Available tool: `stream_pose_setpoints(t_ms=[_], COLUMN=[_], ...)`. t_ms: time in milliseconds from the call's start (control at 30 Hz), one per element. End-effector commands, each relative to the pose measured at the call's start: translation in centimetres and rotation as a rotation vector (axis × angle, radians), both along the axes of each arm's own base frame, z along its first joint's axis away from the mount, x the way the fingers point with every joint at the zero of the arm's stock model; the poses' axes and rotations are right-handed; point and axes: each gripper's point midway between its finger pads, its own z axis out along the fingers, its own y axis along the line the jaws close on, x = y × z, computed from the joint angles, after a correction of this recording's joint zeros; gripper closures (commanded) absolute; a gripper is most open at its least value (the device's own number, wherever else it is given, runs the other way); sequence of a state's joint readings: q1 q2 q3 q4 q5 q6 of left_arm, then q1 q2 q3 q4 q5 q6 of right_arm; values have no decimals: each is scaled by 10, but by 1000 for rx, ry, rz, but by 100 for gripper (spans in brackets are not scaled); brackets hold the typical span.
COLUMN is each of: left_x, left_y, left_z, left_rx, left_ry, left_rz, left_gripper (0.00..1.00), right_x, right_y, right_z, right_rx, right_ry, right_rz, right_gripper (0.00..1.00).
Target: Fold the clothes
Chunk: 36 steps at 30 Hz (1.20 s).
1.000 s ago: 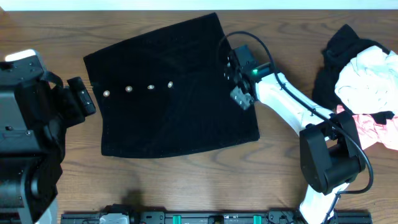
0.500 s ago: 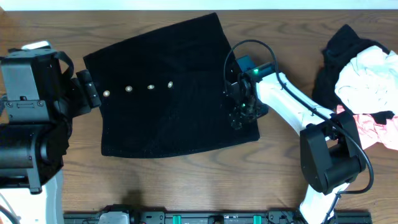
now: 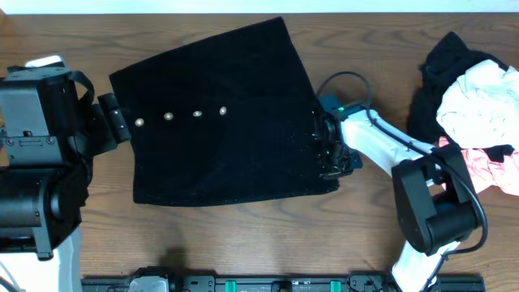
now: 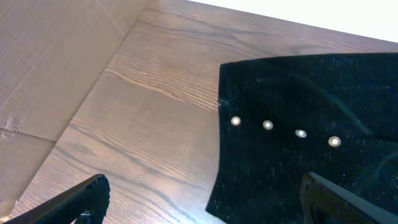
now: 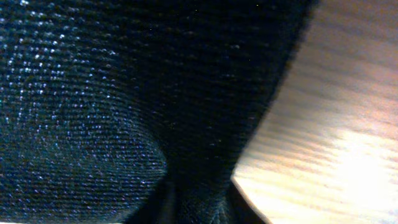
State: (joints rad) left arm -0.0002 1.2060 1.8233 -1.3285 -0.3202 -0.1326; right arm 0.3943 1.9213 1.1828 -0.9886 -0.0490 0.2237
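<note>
A black garment (image 3: 219,122) with a row of silver snaps (image 3: 182,116) lies spread flat on the wooden table. My right gripper (image 3: 328,158) is at its right edge, near the lower right corner. In the right wrist view the dark knit fabric (image 5: 124,93) fills most of the frame and bunches between the jaws of the right gripper (image 5: 199,202), which is shut on it. My left gripper (image 3: 113,128) stands open just off the garment's left edge. In the left wrist view the left gripper (image 4: 208,200) straddles the garment's (image 4: 311,168) lower left corner, apart from the cloth.
A pile of black, white and pink clothes (image 3: 474,105) sits at the table's right edge, beside the right arm's base. A cardboard sheet (image 4: 50,62) lies to the left in the left wrist view. Bare wood (image 3: 243,235) runs along the front.
The right gripper moved from the garment's upper right down along its right edge and closed on the fabric. The left gripper shifted slightly toward the garment's left edge.
</note>
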Motion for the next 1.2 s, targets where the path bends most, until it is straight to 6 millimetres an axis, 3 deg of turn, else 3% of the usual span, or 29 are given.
stream_pose_setpoints(t_ms=[0,200,567,667,900,1033,1167], left_x=[-3,-3,-2,1,5,-12,-48], left_y=[1,1,-1,-12,-13,-8,2], left_z=[0,0,0,-4,-14,-24,-17], left_rx=[-7,-7,-16,-66,-81,-74,-44], left_ry=[-5,-5,-5,-1,37,99,94], left_rz=[12,12,3,-46,-34,1,62], left_gripper=[2,2,2,2,2,2,2], right_x=[-12,-26,-32,-24,14,28,32], right_y=[-49,-82,-106,-106,-92,-83,-82], right_z=[-11,-10,4,10,40,67,92], right_rx=[-194,-255,-281,-261,-107,-19,10], right_ry=[23,79,97,49,-159,-275,-363], right_rz=[-138,-288,-477,-494,-403,-334,-341], right_gripper=[94,99,99,99,98,89,47])
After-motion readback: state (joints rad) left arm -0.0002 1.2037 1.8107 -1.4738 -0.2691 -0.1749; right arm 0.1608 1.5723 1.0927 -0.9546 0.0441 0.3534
